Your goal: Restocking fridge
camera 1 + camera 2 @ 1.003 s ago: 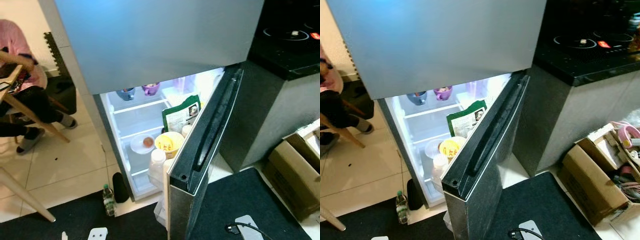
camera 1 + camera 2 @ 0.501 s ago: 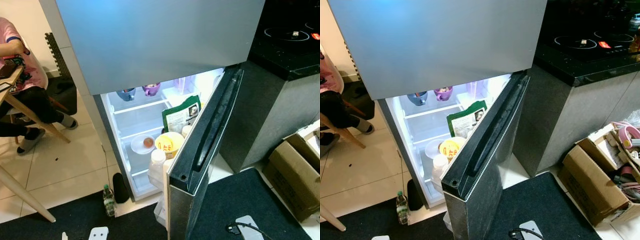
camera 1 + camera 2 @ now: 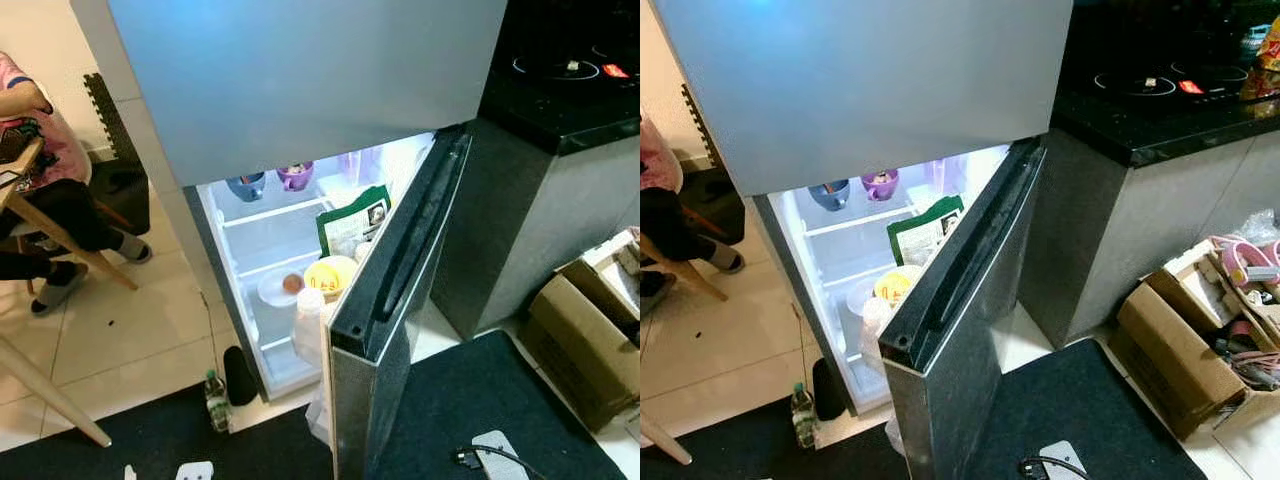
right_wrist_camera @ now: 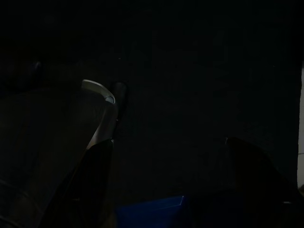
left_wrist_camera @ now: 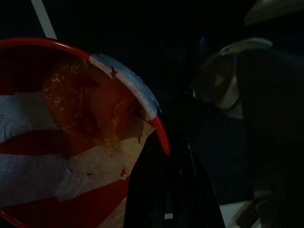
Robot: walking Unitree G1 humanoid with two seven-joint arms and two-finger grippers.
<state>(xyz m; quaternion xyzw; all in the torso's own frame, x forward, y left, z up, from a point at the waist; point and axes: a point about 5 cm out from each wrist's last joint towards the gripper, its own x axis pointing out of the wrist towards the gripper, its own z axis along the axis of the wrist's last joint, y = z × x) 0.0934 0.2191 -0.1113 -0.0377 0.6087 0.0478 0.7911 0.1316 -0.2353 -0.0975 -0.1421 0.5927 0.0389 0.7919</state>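
Camera shifts slightly; fridge door (image 3: 385, 300) unmoved, open. Left gripper (image 5: 164, 190) pinches red bowl (image 5: 57, 137) by rim, low in shade. Light, rigid, tippy; rim hold suits. Right gripper: can't tell.

Left gripper (image 5: 164, 190) closed, gripping; right gripper (image 4: 171, 190) fingers spread.
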